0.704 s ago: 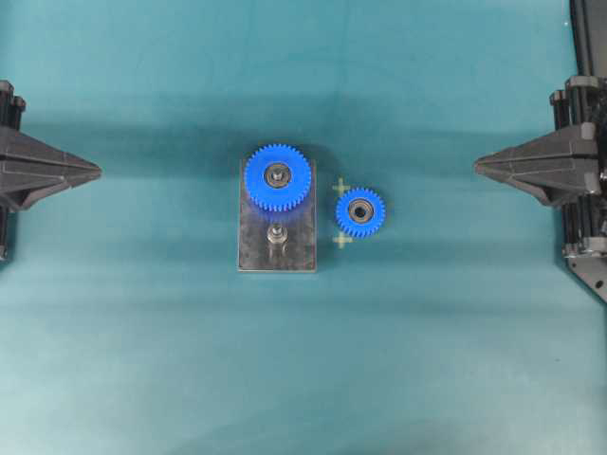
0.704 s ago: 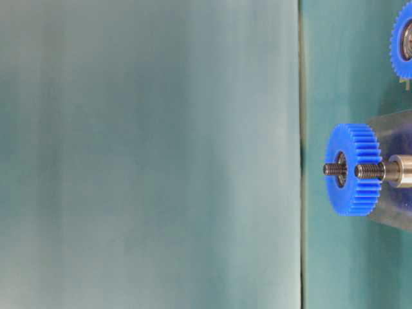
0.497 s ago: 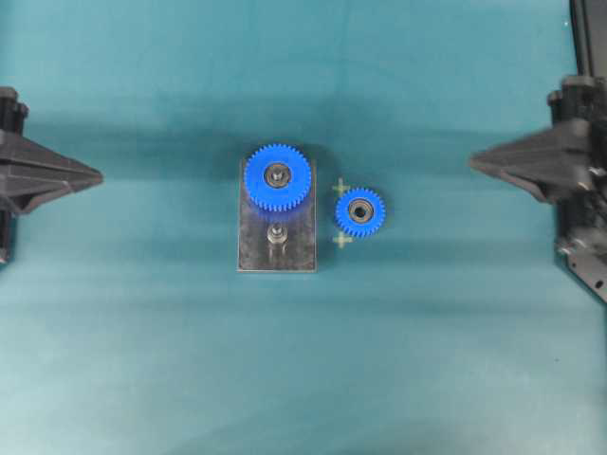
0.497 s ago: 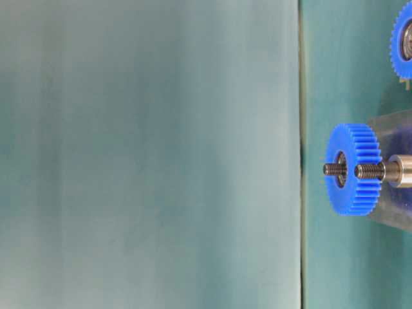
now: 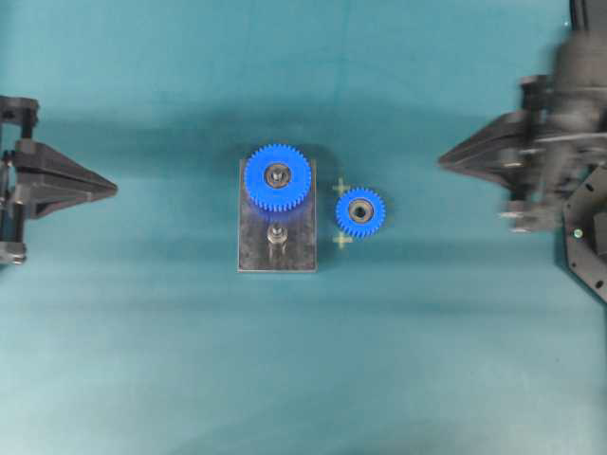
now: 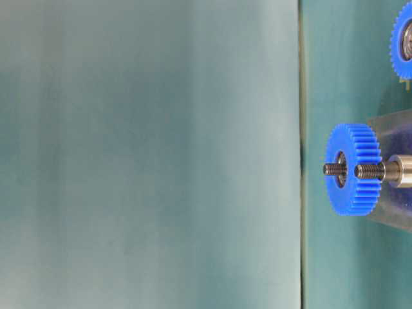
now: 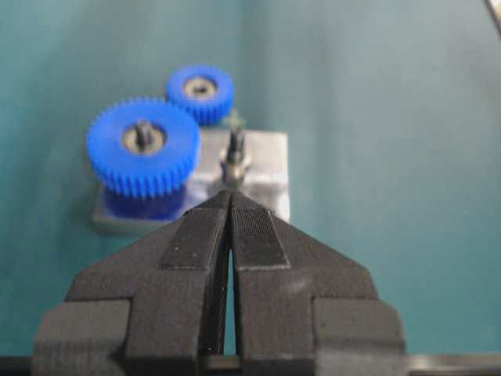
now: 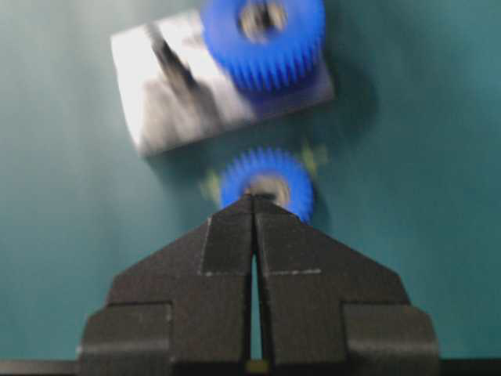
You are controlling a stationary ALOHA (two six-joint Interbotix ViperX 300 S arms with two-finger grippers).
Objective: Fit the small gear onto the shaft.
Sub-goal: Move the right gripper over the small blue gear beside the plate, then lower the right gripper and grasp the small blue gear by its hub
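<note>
The small gear (image 5: 360, 212) lies flat on the teal mat just right of the grey plate (image 5: 300, 248); it also shows in the left wrist view (image 7: 200, 92) and the right wrist view (image 8: 266, 182). The shaft (image 5: 276, 234) stands bare on the plate's near half, seen too in the table-level view (image 6: 376, 170) and the left wrist view (image 7: 234, 150). My left gripper (image 5: 114, 189) is shut and empty at the far left. My right gripper (image 5: 442, 161) is shut and empty, right of the small gear.
A larger blue gear (image 5: 278, 177) sits on its own pin at the plate's far half. Two small pale cross marks (image 5: 341, 240) flank the small gear on the mat.
Both grippers have moved inward toward the plate, the right one farther and blurred by motion. The gears and plate have not moved.
</note>
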